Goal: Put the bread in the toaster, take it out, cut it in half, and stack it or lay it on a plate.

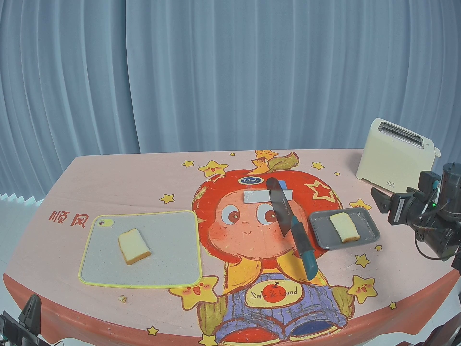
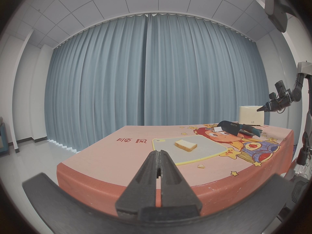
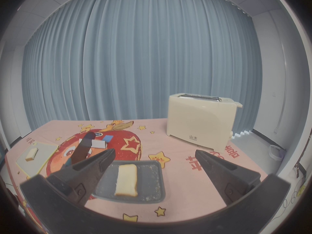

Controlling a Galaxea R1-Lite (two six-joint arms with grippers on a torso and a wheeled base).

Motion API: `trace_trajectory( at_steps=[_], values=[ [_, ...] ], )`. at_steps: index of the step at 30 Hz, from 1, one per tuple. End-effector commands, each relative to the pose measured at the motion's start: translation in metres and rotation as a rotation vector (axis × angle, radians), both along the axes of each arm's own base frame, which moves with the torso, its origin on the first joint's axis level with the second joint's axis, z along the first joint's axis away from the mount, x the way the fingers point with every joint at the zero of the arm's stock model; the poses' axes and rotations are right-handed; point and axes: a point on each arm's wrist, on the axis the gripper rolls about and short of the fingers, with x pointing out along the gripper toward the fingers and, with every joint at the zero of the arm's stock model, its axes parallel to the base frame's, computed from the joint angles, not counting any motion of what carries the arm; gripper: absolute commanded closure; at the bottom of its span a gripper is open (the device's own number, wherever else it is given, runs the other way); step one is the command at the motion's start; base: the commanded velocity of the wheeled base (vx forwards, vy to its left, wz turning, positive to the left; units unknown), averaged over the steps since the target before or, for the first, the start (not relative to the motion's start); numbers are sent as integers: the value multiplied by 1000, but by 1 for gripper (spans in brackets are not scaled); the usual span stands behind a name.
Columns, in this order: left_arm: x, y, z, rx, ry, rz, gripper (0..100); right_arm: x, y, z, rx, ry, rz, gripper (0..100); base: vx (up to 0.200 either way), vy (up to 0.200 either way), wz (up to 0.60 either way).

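Observation:
One piece of bread (image 1: 134, 246) lies on the green-rimmed cutting board (image 1: 168, 260) at the table's left. A second piece (image 1: 344, 227) lies on the grey plate (image 1: 367, 224) at the right. Between them a dark knife (image 1: 293, 227) with a teal handle rests across a white block (image 1: 259, 196). The cream toaster (image 1: 396, 155) stands at the back right, slots empty. My right gripper (image 3: 154, 152) hangs open above the table's right edge, just beyond the plate (image 3: 149, 182) and its bread (image 3: 126, 180). My left gripper (image 2: 159, 153) is shut on nothing, off the front-left corner, facing the board (image 2: 208, 148).
A small crumb (image 1: 123, 298) lies near the front edge below the board. The patterned tablecloth is bare between board and knife and along the back. A blue curtain hangs behind the table.

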Motion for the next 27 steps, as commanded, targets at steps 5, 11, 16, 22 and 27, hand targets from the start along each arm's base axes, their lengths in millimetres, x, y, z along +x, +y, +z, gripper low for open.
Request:
trace_trajectory(
  at_steps=[5,11,16,22,27],
  values=[
    [0,0,-5,-1,1,0,100,-24,-13,-2,3,-11,-17,0,0,0,0],
    [0,0,-5,-2,1,0,100,-35,-29,-5,4,-18,-83,0,0,0,0],
    [0,0,-5,-2,1,0,100,-48,-34,1,22,-62,-90,0,0,0,0],
    [0,0,-5,-2,1,0,100,-58,-37,10,33,-118,-84,0,0,0,0],
    [0,0,-5,-2,1,0,100,-69,-41,15,-7,-158,-72,0,0,0,0]
  ],
)
